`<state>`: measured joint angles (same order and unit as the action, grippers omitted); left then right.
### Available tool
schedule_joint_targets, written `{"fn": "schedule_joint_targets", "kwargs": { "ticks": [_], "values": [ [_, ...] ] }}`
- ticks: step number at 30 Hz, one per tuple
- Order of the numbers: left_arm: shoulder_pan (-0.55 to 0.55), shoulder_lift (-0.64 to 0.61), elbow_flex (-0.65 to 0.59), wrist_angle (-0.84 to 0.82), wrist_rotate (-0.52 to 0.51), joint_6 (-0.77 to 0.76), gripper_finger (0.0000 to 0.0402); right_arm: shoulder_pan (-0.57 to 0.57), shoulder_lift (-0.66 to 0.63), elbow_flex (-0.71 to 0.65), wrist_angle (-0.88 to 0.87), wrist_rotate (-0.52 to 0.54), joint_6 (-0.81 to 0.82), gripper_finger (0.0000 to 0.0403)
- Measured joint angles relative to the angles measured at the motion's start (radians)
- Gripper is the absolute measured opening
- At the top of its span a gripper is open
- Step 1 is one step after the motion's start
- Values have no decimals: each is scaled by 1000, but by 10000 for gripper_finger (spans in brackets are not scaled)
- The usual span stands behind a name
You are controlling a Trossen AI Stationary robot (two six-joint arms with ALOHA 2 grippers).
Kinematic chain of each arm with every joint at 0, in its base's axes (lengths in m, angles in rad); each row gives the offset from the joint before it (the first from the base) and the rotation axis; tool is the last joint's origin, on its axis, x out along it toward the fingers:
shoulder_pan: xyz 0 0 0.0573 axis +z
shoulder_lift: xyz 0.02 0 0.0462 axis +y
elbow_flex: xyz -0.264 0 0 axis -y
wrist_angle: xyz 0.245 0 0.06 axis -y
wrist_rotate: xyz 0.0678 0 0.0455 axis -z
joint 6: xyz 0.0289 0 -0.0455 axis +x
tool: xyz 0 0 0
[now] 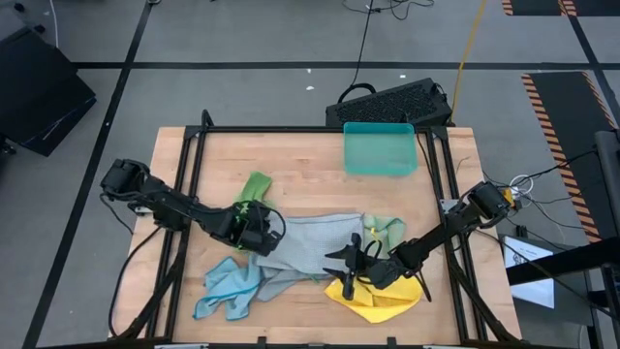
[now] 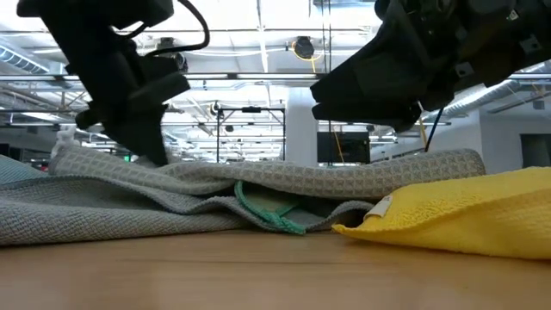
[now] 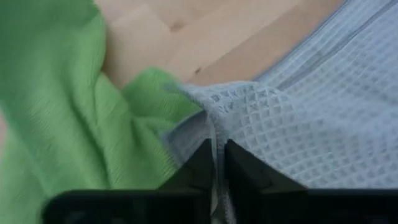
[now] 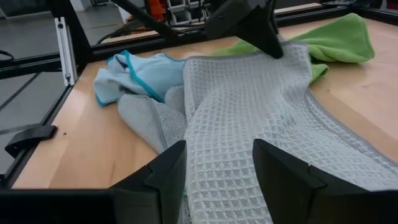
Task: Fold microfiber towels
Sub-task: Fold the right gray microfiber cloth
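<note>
Grey waffle-weave is what you have between the arms: the grey towel lies spread across the lower middle of the high view, on the wooden table. Your left gripper sits at its left edge, fingers pressed together and pinching a fold of that grey cloth; in the left wrist view the fabric bunches right into the closed tips. The bright green towel lies just beside that corner, above it in the high view. Your right gripper is at the towel's right end, its fingers spread apart with the grey weave lying between them, not clamped. The yellow towel is crumpled at lower right, touching the grey one, and the light blue towel is heaped at lower left. A pale green towel peeks out near the right gripper. The teal tray stands upper right, well apart from the cloths.
</note>
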<state>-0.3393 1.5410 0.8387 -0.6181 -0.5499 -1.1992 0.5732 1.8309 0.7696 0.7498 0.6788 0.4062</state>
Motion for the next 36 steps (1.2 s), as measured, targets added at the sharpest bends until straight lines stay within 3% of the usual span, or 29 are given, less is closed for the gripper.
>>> {"fn": "schedule_joint_targets", "kwargs": {
  "ticks": [6, 13, 20, 24, 30, 36],
  "values": [
    [-49, 0, 0, -73, 1, -94, 23, 0, 0, 0, -30, 0, 2, 176],
    [-50, -4, 0, -75, -52, -31, 33, 4, 0, 0, -37, 0, 11, 176],
    [-67, -113, 0, -155, 27, 27, 126, 4, 0, 0, -49, -19, 12, 176],
    [-134, -175, 0, -104, 23, 71, 177, 8, 0, 0, -55, -31, 12, 176],
    [-296, -197, 0, 20, -86, 252, 206, 19, 0, 0, -58, -30, 12, 176],
    [-466, -85, 1, 256, -167, 563, 208, 24, 0, 0, -71, -30, 26, 176]
  ]
}}
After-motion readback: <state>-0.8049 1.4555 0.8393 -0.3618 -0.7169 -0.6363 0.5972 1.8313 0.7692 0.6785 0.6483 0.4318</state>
